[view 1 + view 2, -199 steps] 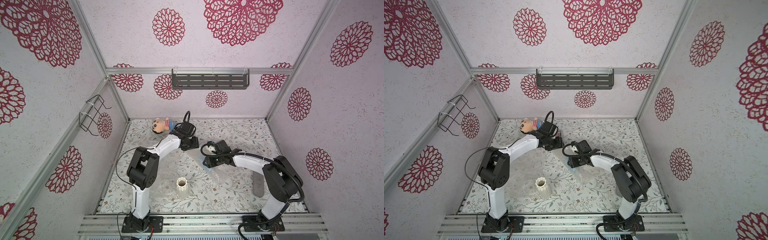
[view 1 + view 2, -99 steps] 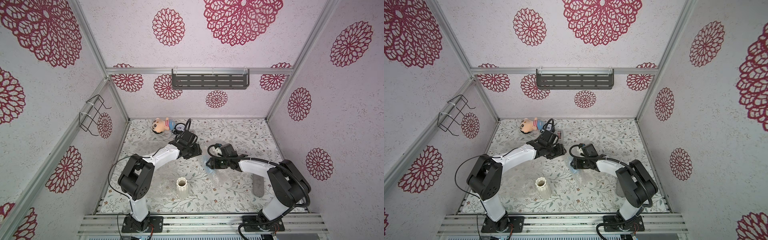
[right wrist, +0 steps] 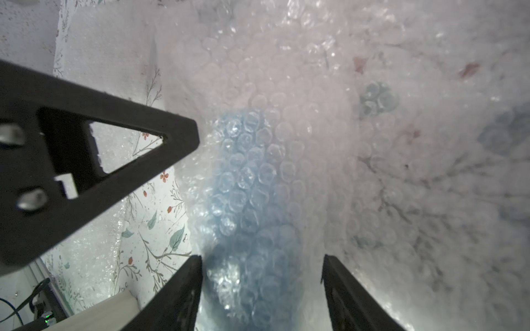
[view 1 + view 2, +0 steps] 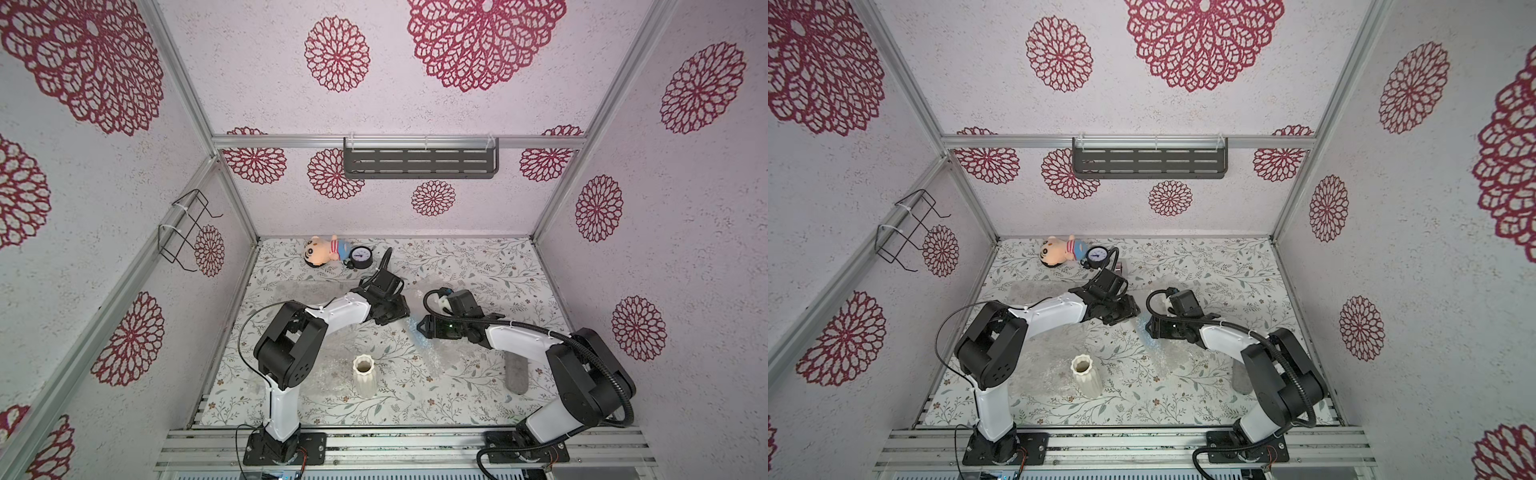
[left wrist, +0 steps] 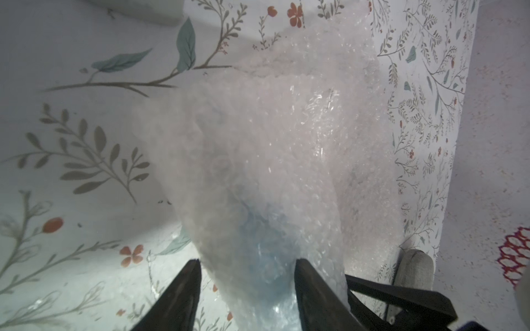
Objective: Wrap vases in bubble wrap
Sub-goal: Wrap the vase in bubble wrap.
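The light blue vase [image 3: 246, 177] lies rolled inside bubble wrap [image 4: 440, 357] at the middle of the table and shows only as a blue blur [image 5: 258, 249]. My left gripper [image 5: 248, 275] is shut on one end of this bundle, both fingertips touching the wrap. My right gripper [image 3: 262, 272] straddles the other end, open: one finger rests against the bundle and the other stands apart. In both top views the grippers [image 4: 401, 316] [image 4: 419, 326] are close but apart. The cream vase [image 4: 365, 376] [image 4: 1086, 376] stands upright near the front, on a second sheet of bubble wrap [image 4: 328, 374].
A grey oblong case [image 4: 516, 374] lies at the front right beside my right arm. A plush doll [image 4: 322, 253] and a round gauge [image 4: 361, 257] lie by the back wall. A dark shelf [image 4: 419, 164] hangs on the back wall, a wire rack [image 4: 183, 226] on the left wall.
My left arm swung from the back toward the table's middle and its gripper narrowed onto the wrapped blue vase. My right gripper's jaws widened and its arm shifted slightly right.
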{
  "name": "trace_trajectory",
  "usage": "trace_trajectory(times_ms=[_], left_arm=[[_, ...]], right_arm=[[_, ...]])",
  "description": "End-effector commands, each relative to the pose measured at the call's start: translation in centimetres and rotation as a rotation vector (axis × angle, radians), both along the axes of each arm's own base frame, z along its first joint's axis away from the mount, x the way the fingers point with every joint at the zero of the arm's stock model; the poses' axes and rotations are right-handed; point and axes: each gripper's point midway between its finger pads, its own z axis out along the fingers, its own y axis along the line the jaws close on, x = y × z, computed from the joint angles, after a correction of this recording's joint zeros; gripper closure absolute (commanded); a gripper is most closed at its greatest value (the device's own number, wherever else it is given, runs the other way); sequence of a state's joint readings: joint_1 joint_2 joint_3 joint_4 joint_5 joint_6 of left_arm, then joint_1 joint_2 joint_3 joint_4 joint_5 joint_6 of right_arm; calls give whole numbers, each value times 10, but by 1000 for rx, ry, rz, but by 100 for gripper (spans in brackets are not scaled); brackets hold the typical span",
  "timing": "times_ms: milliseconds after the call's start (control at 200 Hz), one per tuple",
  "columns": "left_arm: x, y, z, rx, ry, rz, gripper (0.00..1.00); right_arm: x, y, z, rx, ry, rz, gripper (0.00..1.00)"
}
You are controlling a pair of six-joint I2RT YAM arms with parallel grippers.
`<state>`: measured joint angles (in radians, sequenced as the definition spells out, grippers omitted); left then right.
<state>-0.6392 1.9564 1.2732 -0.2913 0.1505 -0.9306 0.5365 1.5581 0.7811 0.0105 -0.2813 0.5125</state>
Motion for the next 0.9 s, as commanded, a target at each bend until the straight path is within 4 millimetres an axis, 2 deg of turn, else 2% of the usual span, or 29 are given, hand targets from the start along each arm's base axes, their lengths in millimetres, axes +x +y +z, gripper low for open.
trace_trajectory(times_ms=[0,70,130,280,370,405,505,736,896], left_arm=[[3,2,-14,43,7,13,43],[3,5,-17,59,7,16,43],[2,6,-19,68,11,15,43],[2,10,-19,86,6,21,43],[2,10,-17,86,3,19,43],[3,9,-17,85,3,20,43],[3,9,-17,88,3,20,43],[4,11,-11,84,-9,25,44],[4,10,-8,79,-14,24,43]], right_arm=[[7,-3,23,-5,-69,6,27],[10,-10,28,-47,-88,-11,22],[12,-18,33,-95,-104,-27,22],[10,-21,36,-173,-98,-15,31],[10,-13,40,-202,-110,13,35],[11,-8,41,-215,-114,27,39],[14,1,34,-249,-97,63,46],[25,6,17,-305,-79,84,70],[28,4,3,-335,-58,84,72]])
